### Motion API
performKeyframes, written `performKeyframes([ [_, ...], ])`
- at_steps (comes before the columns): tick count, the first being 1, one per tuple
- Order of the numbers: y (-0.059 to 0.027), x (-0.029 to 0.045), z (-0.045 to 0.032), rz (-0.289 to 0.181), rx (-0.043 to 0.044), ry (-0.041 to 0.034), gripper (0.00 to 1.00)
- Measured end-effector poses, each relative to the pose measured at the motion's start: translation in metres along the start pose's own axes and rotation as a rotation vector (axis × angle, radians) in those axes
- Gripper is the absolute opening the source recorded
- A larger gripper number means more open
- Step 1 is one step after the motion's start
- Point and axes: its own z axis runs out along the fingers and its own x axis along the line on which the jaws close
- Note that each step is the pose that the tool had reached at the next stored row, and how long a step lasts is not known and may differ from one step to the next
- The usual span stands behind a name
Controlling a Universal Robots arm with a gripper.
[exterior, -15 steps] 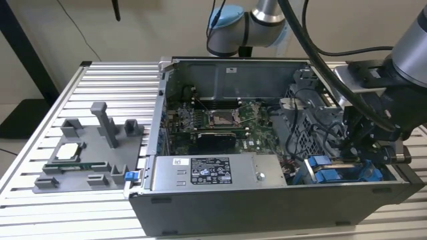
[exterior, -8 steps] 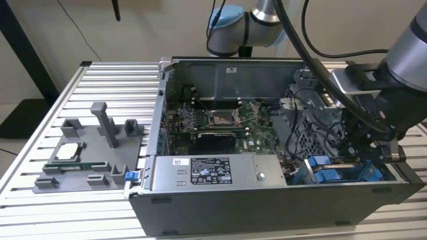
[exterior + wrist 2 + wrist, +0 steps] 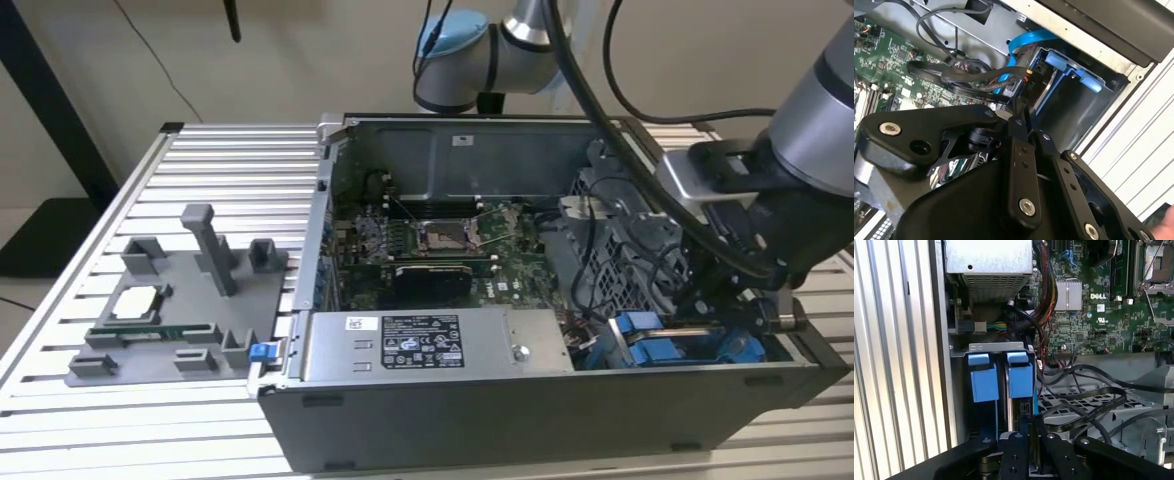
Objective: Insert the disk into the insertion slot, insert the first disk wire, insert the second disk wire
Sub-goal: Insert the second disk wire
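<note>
The black, jointed metal claw [image 3: 1026, 432] is lowered into the corner of the open grey computer case [image 3: 534, 420], right at the insertion slot [image 3: 996, 347], a narrow bay of grey sheet metal with bright blue plastic tabs. In both wrist views its two black fingers [image 3: 1021, 150] stand close together, narrowed to a thin gap; whether they grip anything there I cannot tell.

Directly ahead of the fingertips in the first wrist view, the disk [image 3: 1013, 412], seen edge-on as a thin dark slab in its bright blue plastic carrier frame, stands seated in one compartment of the slot, its blue tab just beyond the claw. Beside it, the neighbouring compartment shows a second blue tab [image 3: 984, 377].

In the second wrist view a flat light-blue cable [image 3: 1026, 42] curves down toward the bay just past the fingertips, and a bundle of black wires [image 3: 954, 75] lies close beside the claw, crossing over the perforated grey metal cage [image 3: 1094, 405].

Further from the claw, beyond the bay, sit the grey labelled power-supply box [image 3: 427, 345] and the green motherboard [image 3: 427, 240].

Well away from the claw, outside the case, a grey plastic fixture tray [image 3: 174, 310] with a silver processor chip [image 3: 138, 303] rests on the ribbed aluminium tabletop [image 3: 214, 170].
</note>
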Motion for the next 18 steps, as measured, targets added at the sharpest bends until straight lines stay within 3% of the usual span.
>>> performKeyframes([
  [7, -0.0003, 0.0007, 0.0057, 0.0, 0.0001, 0.0002, 0.0],
  [8, -0.0005, 0.0003, 0.0027, 0.0, 0.0, -0.0017, 1.0],
  [18, -0.0036, -0.0071, -0.0428, 0.0, 0.0, -0.0011, 1.0],
])
